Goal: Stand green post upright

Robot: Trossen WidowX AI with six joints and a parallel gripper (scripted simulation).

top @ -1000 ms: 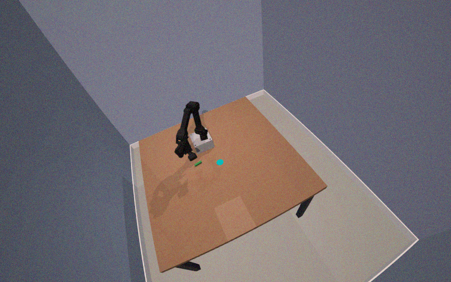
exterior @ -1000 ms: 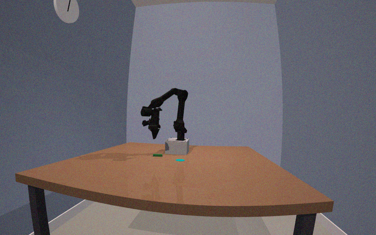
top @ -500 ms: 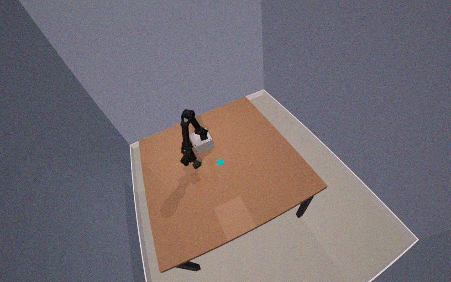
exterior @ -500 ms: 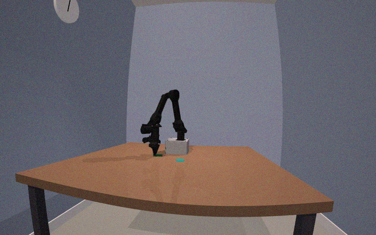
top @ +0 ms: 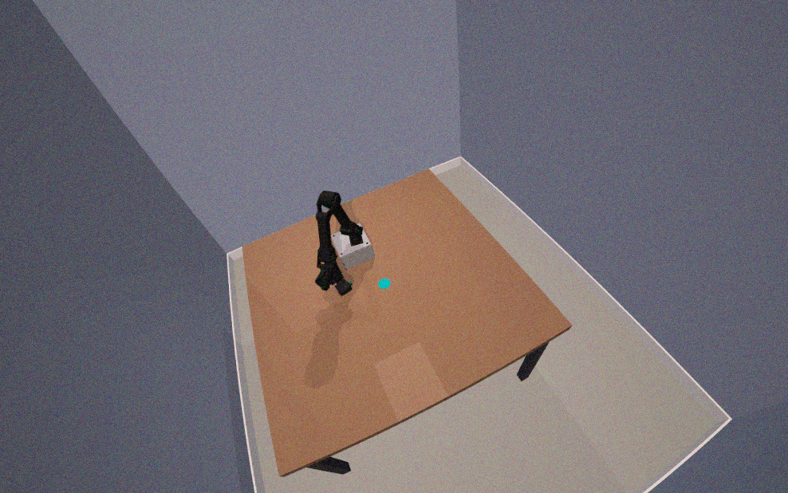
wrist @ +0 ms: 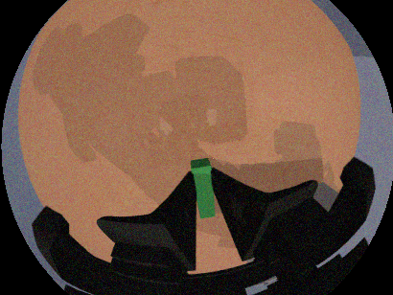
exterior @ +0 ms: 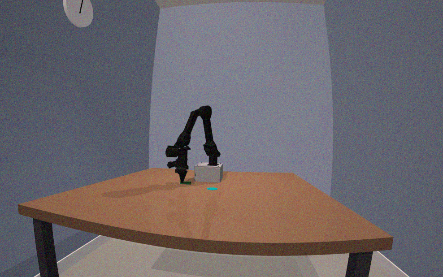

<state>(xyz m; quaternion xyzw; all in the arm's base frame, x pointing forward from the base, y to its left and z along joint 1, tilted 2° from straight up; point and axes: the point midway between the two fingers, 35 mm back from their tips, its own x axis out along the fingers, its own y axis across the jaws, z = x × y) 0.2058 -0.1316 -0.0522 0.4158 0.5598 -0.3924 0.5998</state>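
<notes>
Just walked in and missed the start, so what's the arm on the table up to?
The black arm is bent down over the table, with its gripper at the surface, closing around the green post. The post lies flat on the wood between the fingers, beside the arm's grey base. The cyan circle, where the post is meant to stand upright, lies a little way off with nothing on it. So this is the pickup, with no lift yet.
</notes>
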